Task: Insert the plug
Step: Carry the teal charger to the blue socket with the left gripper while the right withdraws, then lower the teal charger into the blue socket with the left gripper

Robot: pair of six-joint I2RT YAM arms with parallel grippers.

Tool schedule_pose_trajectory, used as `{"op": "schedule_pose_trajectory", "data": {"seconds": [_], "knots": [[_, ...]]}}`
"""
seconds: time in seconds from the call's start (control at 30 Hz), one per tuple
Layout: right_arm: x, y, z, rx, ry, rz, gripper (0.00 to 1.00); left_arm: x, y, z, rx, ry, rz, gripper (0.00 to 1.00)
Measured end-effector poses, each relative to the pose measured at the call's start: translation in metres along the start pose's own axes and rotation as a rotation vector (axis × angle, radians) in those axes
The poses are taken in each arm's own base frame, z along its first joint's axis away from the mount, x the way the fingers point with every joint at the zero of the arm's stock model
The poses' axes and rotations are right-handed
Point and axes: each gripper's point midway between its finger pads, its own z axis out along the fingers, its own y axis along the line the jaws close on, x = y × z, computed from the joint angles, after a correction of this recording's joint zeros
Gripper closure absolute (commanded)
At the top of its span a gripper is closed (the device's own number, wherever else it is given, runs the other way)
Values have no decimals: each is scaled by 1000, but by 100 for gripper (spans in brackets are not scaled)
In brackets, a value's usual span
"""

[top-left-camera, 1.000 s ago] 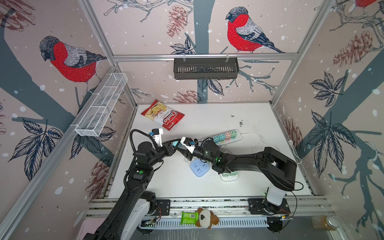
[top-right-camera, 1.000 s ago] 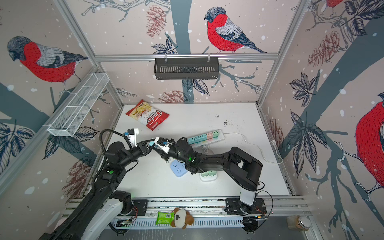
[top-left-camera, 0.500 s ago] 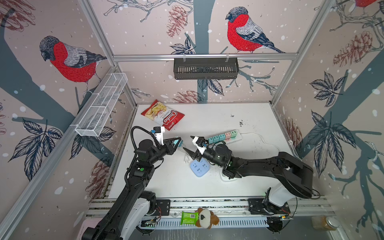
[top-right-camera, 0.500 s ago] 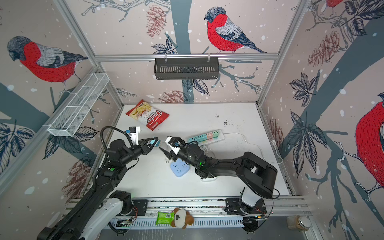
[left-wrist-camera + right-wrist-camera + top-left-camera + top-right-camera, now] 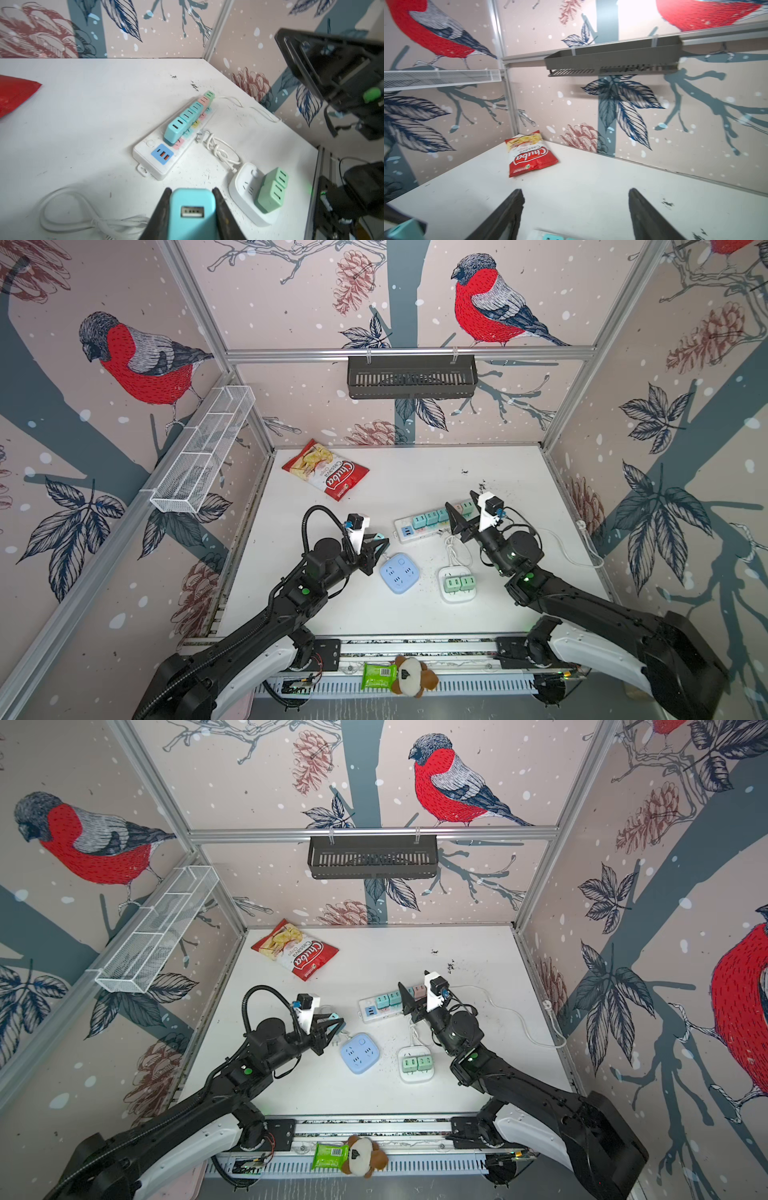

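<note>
left gripper (image 5: 191, 192) pinching the blue plug (image 5: 192, 216), socket block (image 5: 399, 572) at its four o'clock. right gripper (image 5: 575, 190) spread wide at two o'clock.

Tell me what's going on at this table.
The left gripper is shut on a light blue USB charger plug, holding it off the white tabletop near the blue square socket block. The right gripper is open and empty, raised over the long white power strip, which already carries a row of pastel chargers. The plug is not yet in any socket.
</note>
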Motion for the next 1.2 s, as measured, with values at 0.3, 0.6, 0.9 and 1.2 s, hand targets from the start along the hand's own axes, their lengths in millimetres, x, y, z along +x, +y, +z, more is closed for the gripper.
{"op": "schedule_pose_trajectory", "data": {"seconds": [0.3,0.6,0.9,1.2], "knots": [[58,-89,-20,279,163,51,21,35,-25,9,98,40,146,100],[80,-149,-43,516,193,152,20,47,-44,22,172,82,198,100],[87,-152,-44,517,189,185,21,65,-51,32,161,100,229,100],[90,-149,-36,496,205,188,21,69,-50,56,138,131,244,100]]}}
